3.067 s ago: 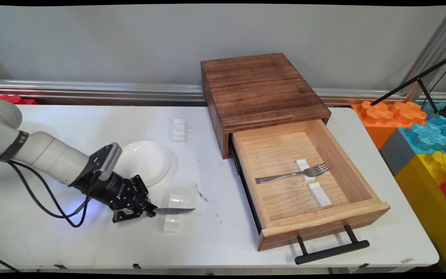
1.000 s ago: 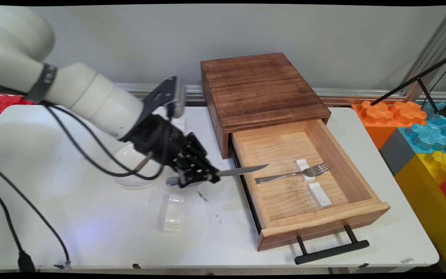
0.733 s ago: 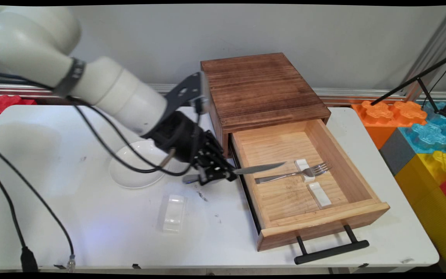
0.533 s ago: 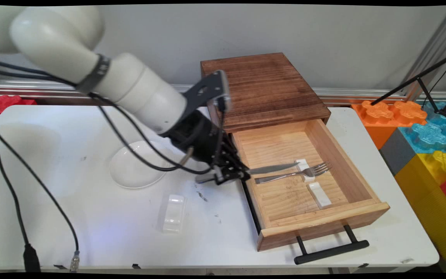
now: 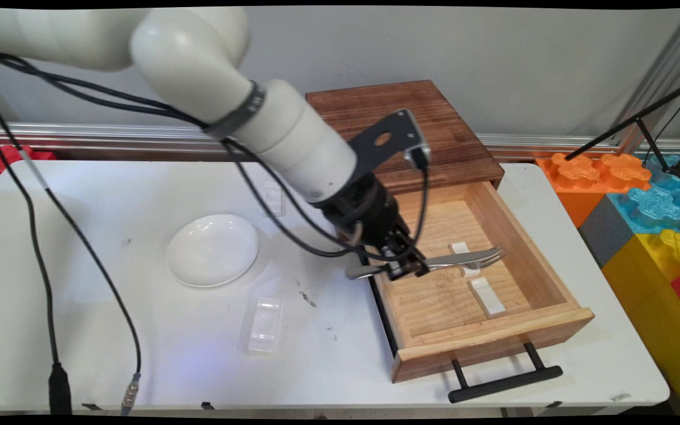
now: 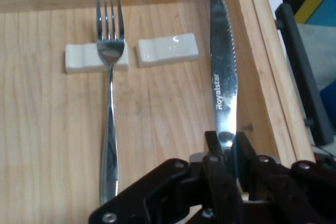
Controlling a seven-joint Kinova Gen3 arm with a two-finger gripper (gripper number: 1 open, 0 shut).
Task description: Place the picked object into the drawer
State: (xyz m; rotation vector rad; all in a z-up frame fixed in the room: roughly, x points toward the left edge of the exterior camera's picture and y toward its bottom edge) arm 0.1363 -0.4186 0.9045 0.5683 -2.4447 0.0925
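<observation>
gripper (image 6: 227, 148) on knife (image 6: 223, 72), "royalstar" lettering hand-view-only

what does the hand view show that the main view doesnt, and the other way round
Only the hand view: the knife's serrated edge and Royalstar lettering. Only the main view: the white plate, a clear rest on the table, and the drawer's black handle. Both: the gripper shut on the knife, the fork on a white rest, and an empty rest beside it.

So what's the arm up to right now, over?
Gripper shut on knife, above open drawer. Fork on one rest; other rest bare.
</observation>
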